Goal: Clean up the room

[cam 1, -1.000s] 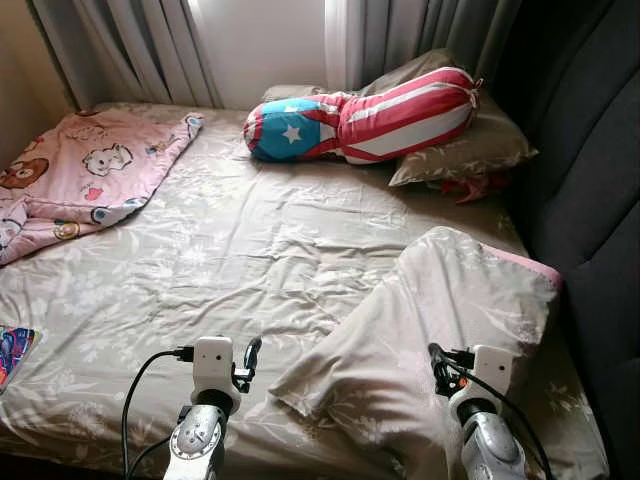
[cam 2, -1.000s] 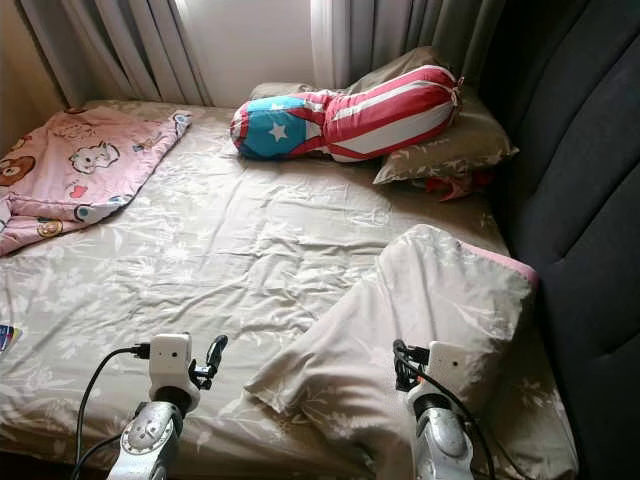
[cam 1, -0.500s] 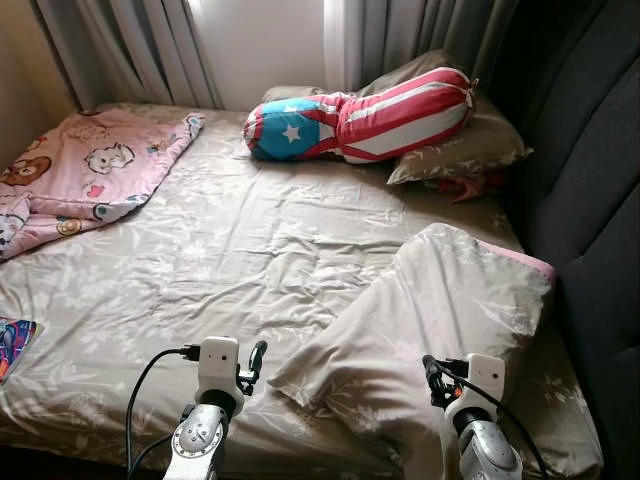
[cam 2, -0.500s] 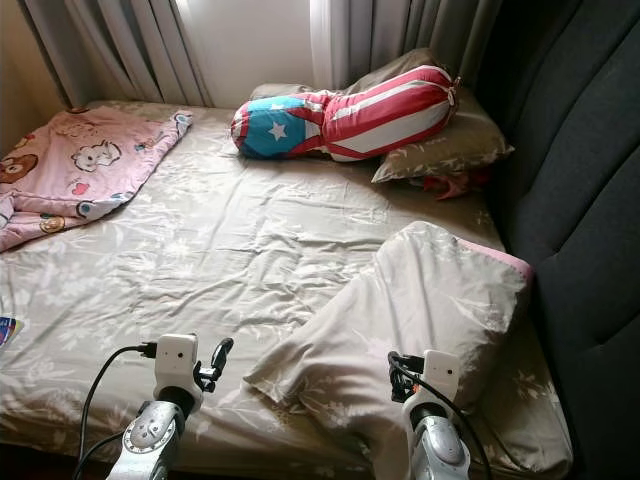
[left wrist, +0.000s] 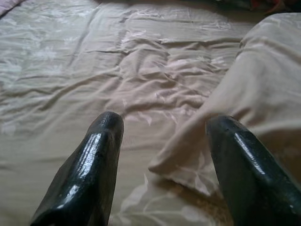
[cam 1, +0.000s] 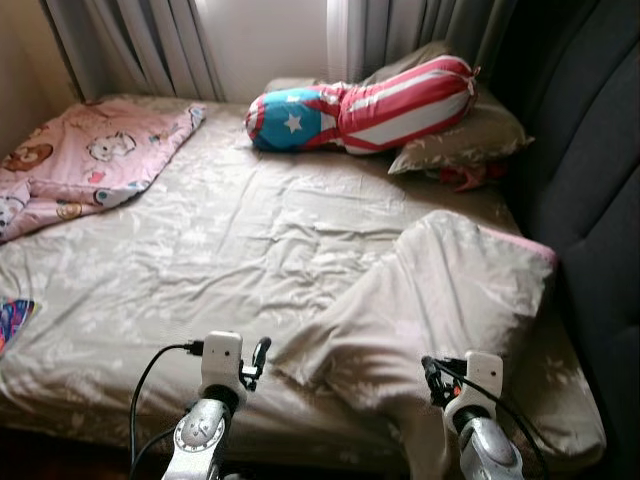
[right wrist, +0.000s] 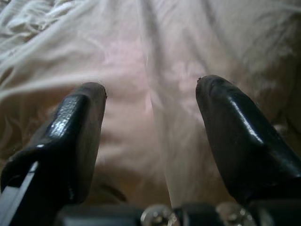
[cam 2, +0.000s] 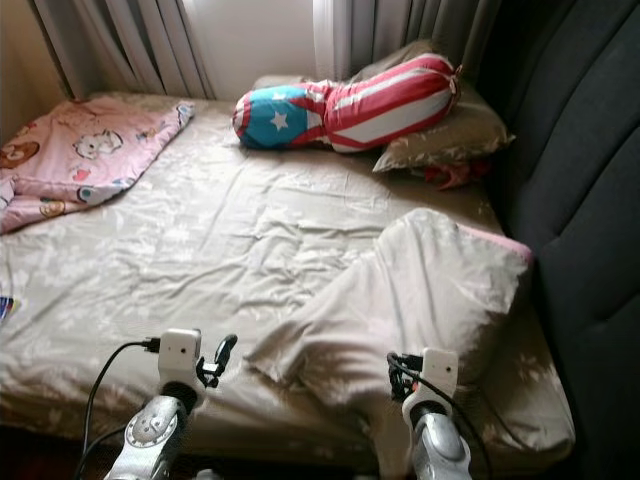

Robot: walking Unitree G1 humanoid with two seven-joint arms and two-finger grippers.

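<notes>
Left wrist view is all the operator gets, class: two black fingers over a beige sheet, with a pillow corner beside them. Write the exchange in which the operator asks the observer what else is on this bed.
Operator: What lies at the bed's far end?
Observer: A stars-and-stripes bolster resting against a beige pillow.
Operator: Anything on the robot's left?
Observer: A pink cartoon blanket lies crumpled at the far left corner.
Operator: Where is the right gripper?
Observer: The right gripper hovers open over the near pillow; the left gripper is open too.

Pillow (cam 1: pixel 440 295) on bed (cam 1: pixel 200 260) right, blanket (cam 1: pixel 85 160) far left, bolster (cam 1: pixel 360 105) behind w/ headboard (cam 1: pixel 590 200) right.
</notes>
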